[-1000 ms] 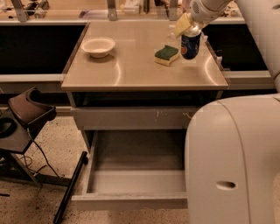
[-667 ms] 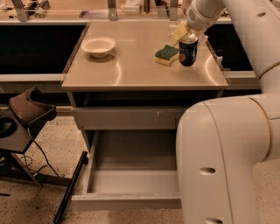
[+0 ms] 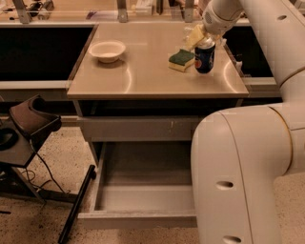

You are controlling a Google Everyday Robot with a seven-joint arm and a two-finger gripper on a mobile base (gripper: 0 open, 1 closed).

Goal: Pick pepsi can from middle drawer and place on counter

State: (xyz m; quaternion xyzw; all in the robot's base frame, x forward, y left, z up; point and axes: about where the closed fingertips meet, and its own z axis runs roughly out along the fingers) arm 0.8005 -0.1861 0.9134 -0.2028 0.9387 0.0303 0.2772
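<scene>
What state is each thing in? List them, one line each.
pepsi can: upright on the counter, beside the sponge.
gripper: at the can's top.
middle drawer: pulled open.
upper drawer: shut.
sponge: lying flat, green side up.
bowl: upright on the counter.

**Obscured and Cropped Items: Single View**

- Gripper (image 3: 204, 39): sits on top of the pepsi can (image 3: 205, 57) at the counter's (image 3: 143, 76) right rear. Its contact with the can is unreadable.
- Pepsi can: the top is covered by the gripper, and the logo is too small to read.
- Sponge (image 3: 180, 60): just beside the can. Whether they touch cannot be told.
- Middle drawer (image 3: 143, 202): the right end is hidden behind the robot arm (image 3: 238, 176).
- Robot arm: cropped by the right and bottom edges.
- Dark stand (image 3: 31, 125): cropped by the left edge.
- Objects (image 3: 121, 7) behind the counter: cropped by the top edge, unidentifiable.
</scene>
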